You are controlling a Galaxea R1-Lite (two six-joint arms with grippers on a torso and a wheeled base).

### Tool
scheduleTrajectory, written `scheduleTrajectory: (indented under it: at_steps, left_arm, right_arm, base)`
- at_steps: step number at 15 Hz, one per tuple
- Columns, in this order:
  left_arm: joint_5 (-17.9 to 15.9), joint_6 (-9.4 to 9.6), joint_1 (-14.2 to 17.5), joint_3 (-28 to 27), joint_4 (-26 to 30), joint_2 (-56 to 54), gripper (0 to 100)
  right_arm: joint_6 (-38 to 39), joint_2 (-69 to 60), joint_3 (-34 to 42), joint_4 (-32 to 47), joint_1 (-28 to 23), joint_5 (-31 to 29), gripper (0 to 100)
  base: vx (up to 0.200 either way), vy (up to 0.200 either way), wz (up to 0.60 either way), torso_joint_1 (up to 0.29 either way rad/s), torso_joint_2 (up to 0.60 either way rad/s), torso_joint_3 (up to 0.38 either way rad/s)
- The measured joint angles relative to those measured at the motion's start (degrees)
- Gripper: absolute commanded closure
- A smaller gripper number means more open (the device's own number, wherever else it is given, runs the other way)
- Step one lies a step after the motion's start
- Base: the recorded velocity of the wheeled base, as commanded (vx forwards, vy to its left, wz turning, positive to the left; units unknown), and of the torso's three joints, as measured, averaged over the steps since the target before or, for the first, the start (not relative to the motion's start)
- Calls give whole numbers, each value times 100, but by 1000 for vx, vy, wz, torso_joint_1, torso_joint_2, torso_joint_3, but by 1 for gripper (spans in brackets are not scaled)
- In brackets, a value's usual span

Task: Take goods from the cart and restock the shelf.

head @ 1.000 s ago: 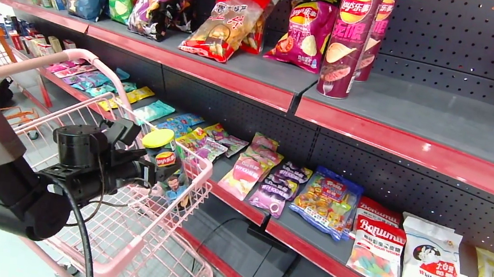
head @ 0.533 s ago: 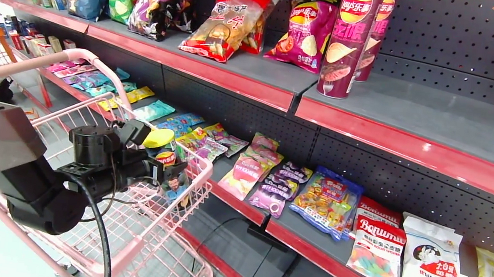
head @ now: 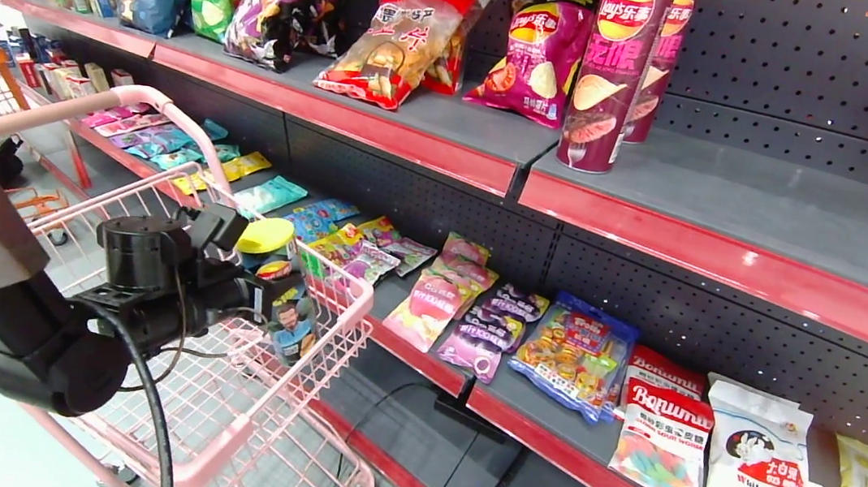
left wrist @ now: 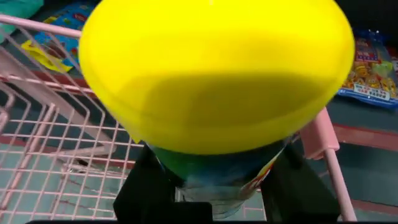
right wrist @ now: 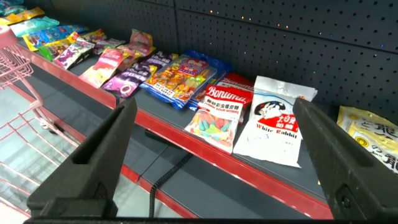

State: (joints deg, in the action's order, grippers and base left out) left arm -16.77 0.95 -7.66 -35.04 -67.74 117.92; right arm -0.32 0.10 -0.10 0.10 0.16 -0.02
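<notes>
In the lower left of the head view, the left gripper (head: 262, 295) is clamped on a can (head: 289, 323) with a yellow lid (head: 265, 234). The can seems to be upright, in the shelf-side corner of the pink cart (head: 243, 424). The right gripper (right wrist: 213, 107) has its fingers spread wide with nothing between them, facing the candy bags (right wrist: 214, 121) on the lower shelf (right wrist: 268, 177).

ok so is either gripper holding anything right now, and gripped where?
The left gripper is shut on the chip can, clamped on its upper body just below the yellow lid, in the pink cart. The right gripper is open and empty.
</notes>
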Motion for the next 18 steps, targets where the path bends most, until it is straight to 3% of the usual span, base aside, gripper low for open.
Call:
scheduleTrajectory:
  at_steps: [6, 12, 15, 18]
  left_arm:
    - [-62, -324, 461, 59, 2202, -2347, 100]
    - [-249, -425, 590, 360, 4610, -5280, 100]
    - [-238, -421, 606, 668, 5330, -6465, 100]
    - [-183, -393, 606, 878, 5407, -7077, 100]
  right_arm:
    - [11, 0, 0, 0, 0, 2, 0]
    - [13, 0, 0, -2, -2, 2, 0]
    - [16, 0, 0, -2, 0, 2, 0]
    - [16, 0, 0, 0, 2, 2, 0]
  base:
    - [0, 0, 0, 0, 0, 0]
    - [0, 0, 0, 58, -212, -146]
    - [0, 0, 0, 162, -500, -336]
    - [0, 0, 0, 190, -536, -349]
